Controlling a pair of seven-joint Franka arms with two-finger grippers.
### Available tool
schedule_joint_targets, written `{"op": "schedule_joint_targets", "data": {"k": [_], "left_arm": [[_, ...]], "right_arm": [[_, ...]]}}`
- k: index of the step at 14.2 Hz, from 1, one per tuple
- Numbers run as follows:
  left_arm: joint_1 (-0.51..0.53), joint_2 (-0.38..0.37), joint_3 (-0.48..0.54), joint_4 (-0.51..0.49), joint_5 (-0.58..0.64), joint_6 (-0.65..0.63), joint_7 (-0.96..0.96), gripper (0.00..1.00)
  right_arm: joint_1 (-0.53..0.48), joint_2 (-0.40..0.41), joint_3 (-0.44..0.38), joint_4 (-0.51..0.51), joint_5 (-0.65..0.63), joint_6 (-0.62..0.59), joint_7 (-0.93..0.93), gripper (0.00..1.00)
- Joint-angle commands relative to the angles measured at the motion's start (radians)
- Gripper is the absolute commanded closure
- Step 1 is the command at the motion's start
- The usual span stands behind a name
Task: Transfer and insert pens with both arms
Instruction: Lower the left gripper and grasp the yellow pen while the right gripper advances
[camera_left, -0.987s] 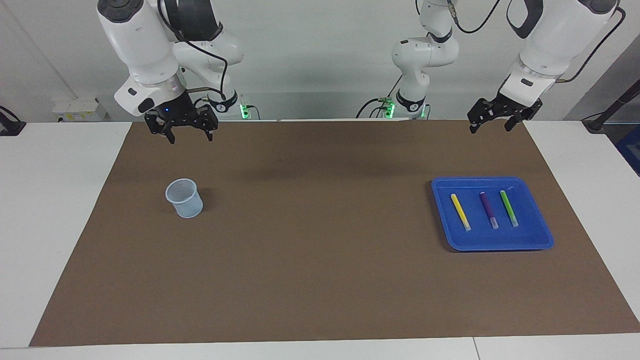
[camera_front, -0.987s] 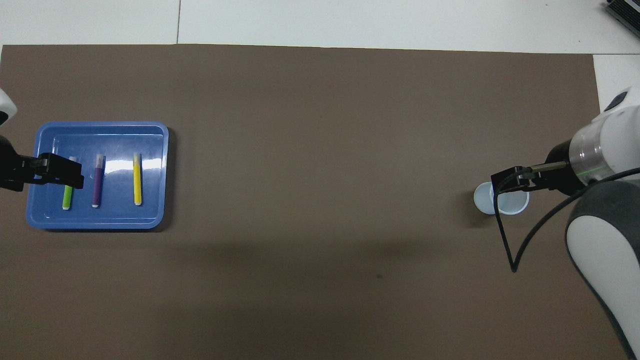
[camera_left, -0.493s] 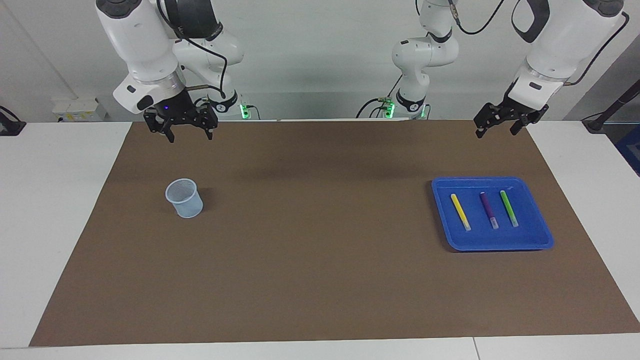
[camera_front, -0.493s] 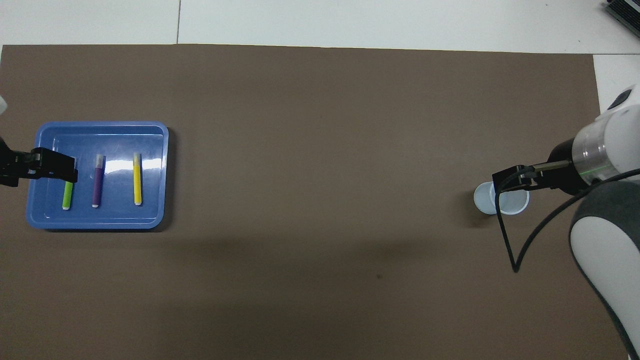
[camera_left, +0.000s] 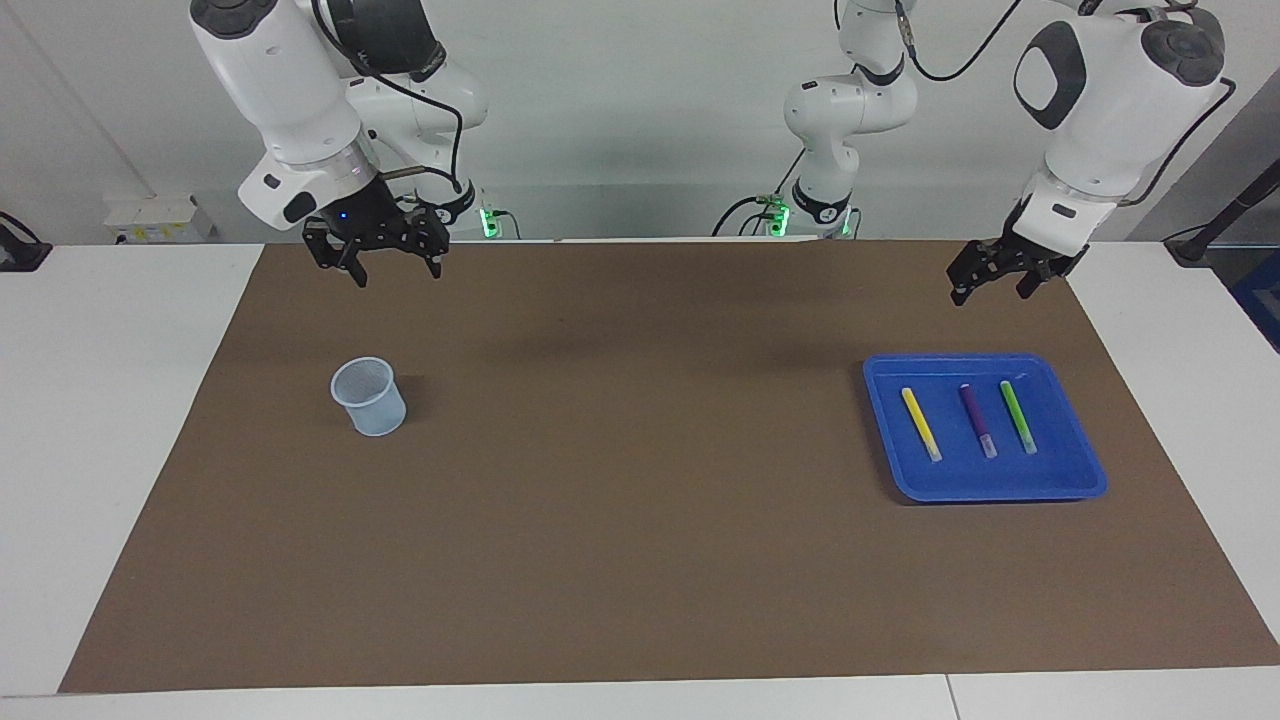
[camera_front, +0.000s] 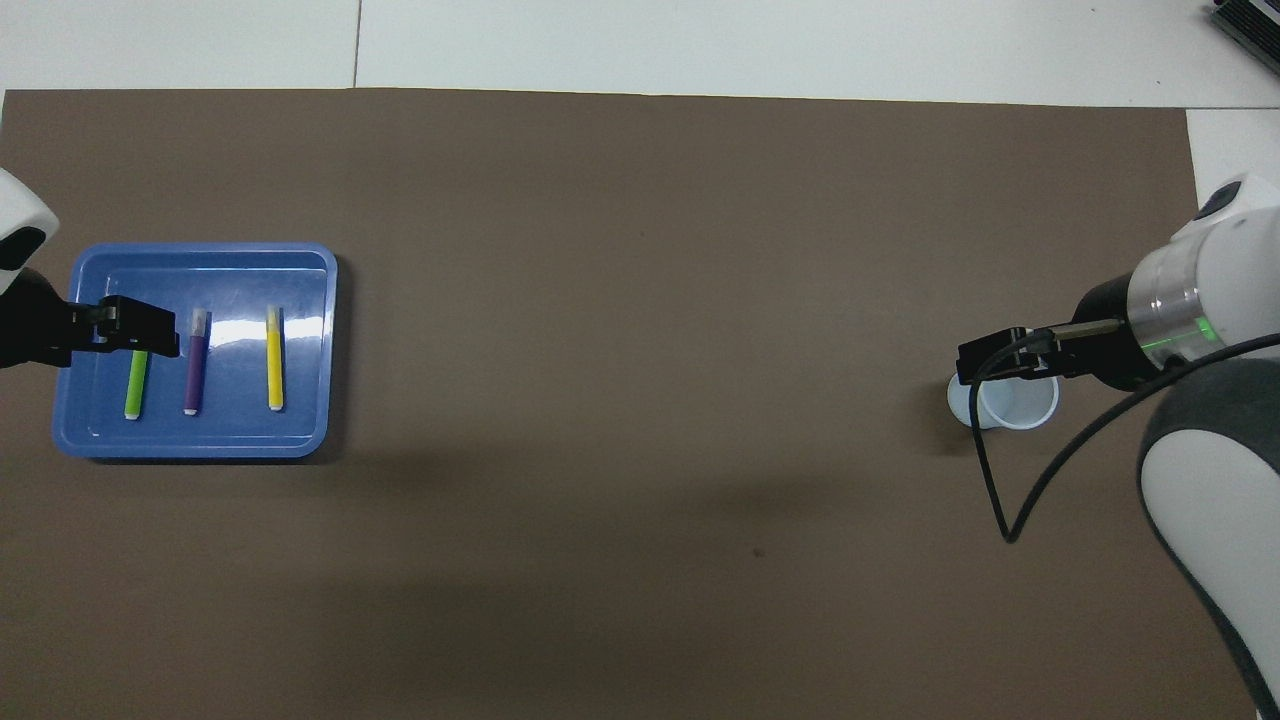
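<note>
Three pens lie side by side in a blue tray: yellow, purple and green. The overhead view shows the same yellow pen, purple pen and green pen in the tray. My left gripper hangs open and empty high over the tray's end nearest the robots. From above, the left gripper covers the green pen's cap end. My right gripper is open and empty, raised above the pale cup.
The cup stands upright on the brown mat toward the right arm's end, partly covered from above by the right gripper and its black cable. White table surface borders the mat.
The left gripper has come down and shifted over the tray toward the purple pen. The right gripper has shifted a little toward the table's middle. Pens and cup have not moved.
</note>
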Motion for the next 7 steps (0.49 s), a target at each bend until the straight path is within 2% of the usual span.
{"op": "schedule_joint_targets", "data": {"k": [1, 3, 7], "left_arm": [[0.009, -0.011, -0.003, -0.084, -0.012, 0.102, -0.001, 0.0], [0.011, 0.021, -0.003, -0.103, -0.012, 0.144, -0.003, 0.0], [0.011, 0.058, -0.003, -0.103, -0.012, 0.151, -0.006, 0.0]], "right_arm": [[0.019, -0.053, 0.006, -0.101, 0.031, 0.072, 0.003, 0.0], [0.036, -0.062, 0.006, -0.144, 0.034, 0.123, 0.023, 0.0], [0.087, -0.069, 0.006, -0.21, 0.121, 0.217, 0.11, 0.0]]}}
